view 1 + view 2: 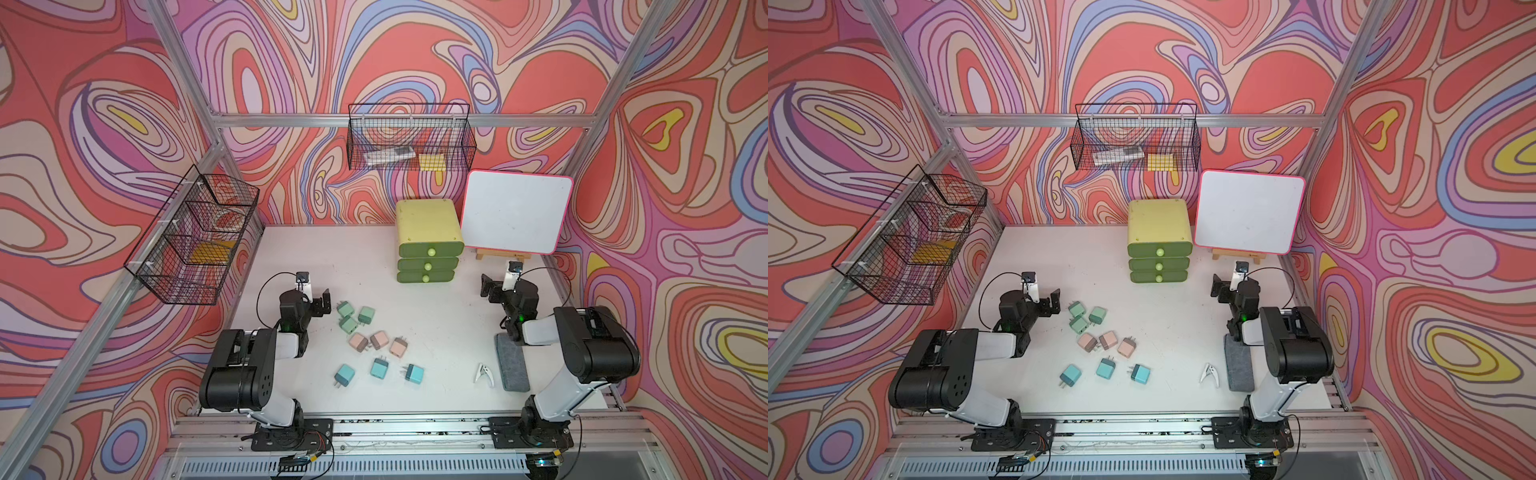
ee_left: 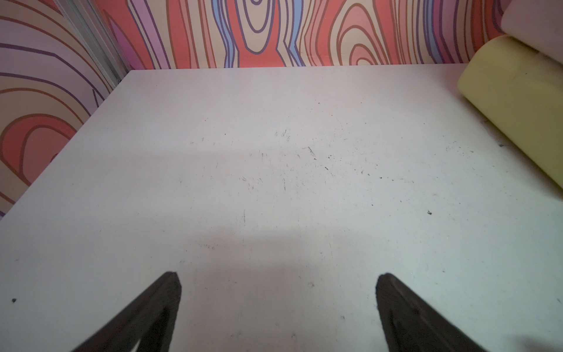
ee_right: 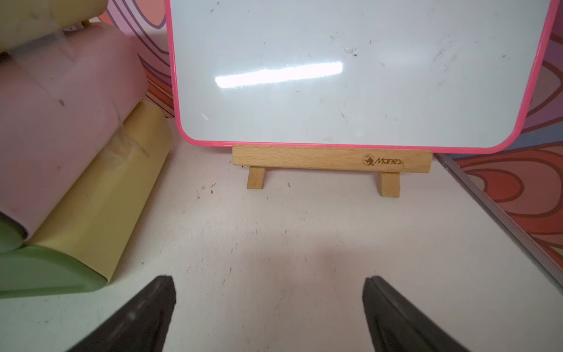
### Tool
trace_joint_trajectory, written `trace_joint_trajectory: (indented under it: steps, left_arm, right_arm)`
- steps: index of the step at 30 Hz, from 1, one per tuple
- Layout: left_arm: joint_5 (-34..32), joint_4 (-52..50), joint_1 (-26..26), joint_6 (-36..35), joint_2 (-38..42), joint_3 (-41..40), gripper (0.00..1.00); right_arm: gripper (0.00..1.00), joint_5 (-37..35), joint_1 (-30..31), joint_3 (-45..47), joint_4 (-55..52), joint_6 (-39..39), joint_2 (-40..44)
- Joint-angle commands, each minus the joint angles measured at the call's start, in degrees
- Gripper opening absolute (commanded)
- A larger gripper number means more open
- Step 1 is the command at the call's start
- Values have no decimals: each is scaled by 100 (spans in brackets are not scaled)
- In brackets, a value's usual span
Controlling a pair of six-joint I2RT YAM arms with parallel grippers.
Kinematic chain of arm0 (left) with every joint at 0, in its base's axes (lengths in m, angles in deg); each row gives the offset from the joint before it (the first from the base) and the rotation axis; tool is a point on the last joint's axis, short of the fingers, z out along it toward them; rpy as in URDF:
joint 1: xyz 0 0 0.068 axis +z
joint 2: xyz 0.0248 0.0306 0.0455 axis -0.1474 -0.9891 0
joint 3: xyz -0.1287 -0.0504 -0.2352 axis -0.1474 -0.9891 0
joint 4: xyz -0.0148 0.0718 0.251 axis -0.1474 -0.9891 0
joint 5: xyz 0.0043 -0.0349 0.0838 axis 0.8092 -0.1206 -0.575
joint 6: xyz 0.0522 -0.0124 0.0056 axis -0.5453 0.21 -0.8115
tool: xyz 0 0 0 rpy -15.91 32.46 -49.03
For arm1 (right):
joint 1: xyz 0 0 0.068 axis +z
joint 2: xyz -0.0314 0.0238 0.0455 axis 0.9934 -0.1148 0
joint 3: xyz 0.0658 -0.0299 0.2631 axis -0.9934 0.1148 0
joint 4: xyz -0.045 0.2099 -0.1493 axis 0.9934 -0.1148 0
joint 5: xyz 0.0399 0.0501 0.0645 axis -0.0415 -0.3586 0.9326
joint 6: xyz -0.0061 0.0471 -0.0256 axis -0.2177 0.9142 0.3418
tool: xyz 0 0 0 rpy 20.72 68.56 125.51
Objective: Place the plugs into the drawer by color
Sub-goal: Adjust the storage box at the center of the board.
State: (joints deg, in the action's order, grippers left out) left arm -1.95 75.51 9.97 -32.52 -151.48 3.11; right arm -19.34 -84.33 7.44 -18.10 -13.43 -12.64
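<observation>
Evidently, left gripper [image 2: 277, 275] and right gripper [image 3: 268, 279] stood spread wide, holding nothing; nine plugs [image 1: 379, 340] lay loose on the table [image 1: 449, 332], nearer than the closed drawer [image 1: 428, 245].

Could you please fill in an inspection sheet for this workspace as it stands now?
Surface: white table, scuffed and speckled.
Job's things: three green plugs, three pink plugs and three teal plugs loose on the table; drawer chest at the back, all three drawers look shut.
Clutter: white clip and grey pad near the right arm; whiteboard on a wooden easel.
Claws: left claw and right claw both open and empty.
Cables: black cables loop at each wrist, clear of the plugs.
Surroundings: two wire baskets on patterned walls; aluminium frame.
</observation>
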Motion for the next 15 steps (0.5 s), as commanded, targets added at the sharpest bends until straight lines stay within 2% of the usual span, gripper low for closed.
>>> trace_joint_trajectory:
  steps: [1,12,14,15]
  left_arm:
    - [-47,121,17,27,51,-14,99]
    - [-65,115,17,37,51,-7,99]
    - [-76,132,18,27,44,-18,99]
    - [-202,72,17,69,82,-11,99]
  right_arm:
    - [98,-54,24,28,14,-16,63]
    - [98,-88,29,40,24,-15,84]
    - [98,-550,51,-25,-270,119,380]
    - [98,-675,55,-153,-788,182,752]
